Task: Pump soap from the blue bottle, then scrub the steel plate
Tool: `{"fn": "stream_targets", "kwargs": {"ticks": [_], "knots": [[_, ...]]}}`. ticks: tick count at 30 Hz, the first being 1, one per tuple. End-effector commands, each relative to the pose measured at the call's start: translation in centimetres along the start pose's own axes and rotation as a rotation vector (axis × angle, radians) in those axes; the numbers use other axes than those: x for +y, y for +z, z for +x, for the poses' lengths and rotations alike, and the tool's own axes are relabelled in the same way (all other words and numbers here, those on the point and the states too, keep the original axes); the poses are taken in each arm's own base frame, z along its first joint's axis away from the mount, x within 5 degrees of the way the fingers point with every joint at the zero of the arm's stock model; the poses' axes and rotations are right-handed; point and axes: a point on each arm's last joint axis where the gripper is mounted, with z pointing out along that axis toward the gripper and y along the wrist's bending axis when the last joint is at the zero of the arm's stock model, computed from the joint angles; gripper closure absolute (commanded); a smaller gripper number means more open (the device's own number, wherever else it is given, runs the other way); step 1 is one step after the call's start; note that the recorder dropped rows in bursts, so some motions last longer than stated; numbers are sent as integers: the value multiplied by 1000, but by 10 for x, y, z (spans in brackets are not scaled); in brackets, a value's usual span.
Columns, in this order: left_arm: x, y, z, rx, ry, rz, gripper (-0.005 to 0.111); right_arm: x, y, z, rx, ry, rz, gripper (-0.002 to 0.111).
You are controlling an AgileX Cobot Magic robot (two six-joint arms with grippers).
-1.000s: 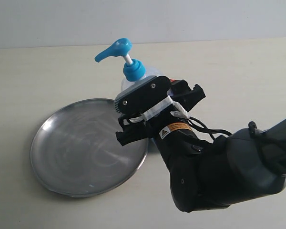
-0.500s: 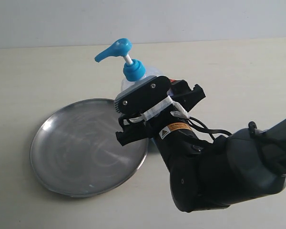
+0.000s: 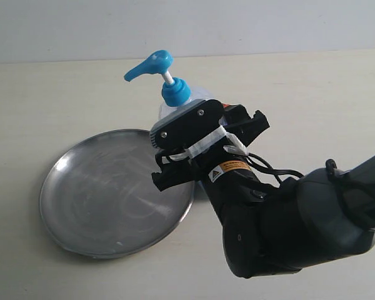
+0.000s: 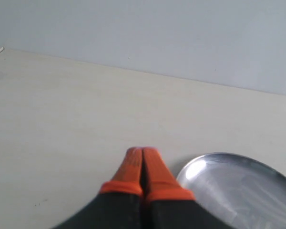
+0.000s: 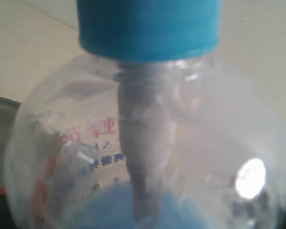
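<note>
The blue bottle [image 3: 175, 94] leans left at the right rim of the steel plate [image 3: 106, 194], its pump head pointing over the plate. My right gripper [image 3: 203, 117] is shut on the bottle's clear body, which fills the right wrist view as the bottle [image 5: 195, 119] with light blue soap [image 5: 100, 210] low inside. My right gripper [image 5: 143, 200] has its fingers at that view's two edges. My left gripper [image 4: 142, 151] is shut and empty, its orange tips pressed together above the table beside the plate [image 4: 243, 186]. It is out of the exterior view.
The pale table [image 3: 312, 94] spreads on all sides to a light wall at the back. My right arm's dark bulk [image 3: 287, 219] covers the near right of the table. The plate shows faint swirl marks.
</note>
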Motion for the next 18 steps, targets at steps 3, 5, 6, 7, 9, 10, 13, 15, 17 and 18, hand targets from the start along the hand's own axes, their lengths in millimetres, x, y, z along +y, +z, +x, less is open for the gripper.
{"fn": "stream_targets", "kwargs": {"ticks": [3,5,6,7,9,10,13,15,17,18], "knots": [[-5,0,-27,-27,-1,4,107,1,0,-5,-35,-5,-4,108],[-6,1,-34,-29,-1,4,107,1,0,-5,-35,-5,-4,108],[-7,2,-38,-29,-1,4,107,1,0,-5,-35,-5,-4,108],[-7,3,-41,-27,-1,4,107,1,0,-5,-33,-5,-6,108],[-8,5,-48,-23,0,3,107,1,0,-5,-33,-5,-6,108],[-9,6,-50,-22,0,3,107,1,0,-5,-33,-5,-6,108],[-11,9,-60,-22,0,3,107,1,0,-5,-33,-5,-6,108],[-12,10,-67,-29,-1,4,107,1,0,-5,-33,-3,-6,108],[-13,9,-74,-47,-1,8,107,1,0,-5,-33,-3,-6,108],[-14,8,-77,-54,-2,9,107,1,0,-5,-33,-3,-6,108]]}}
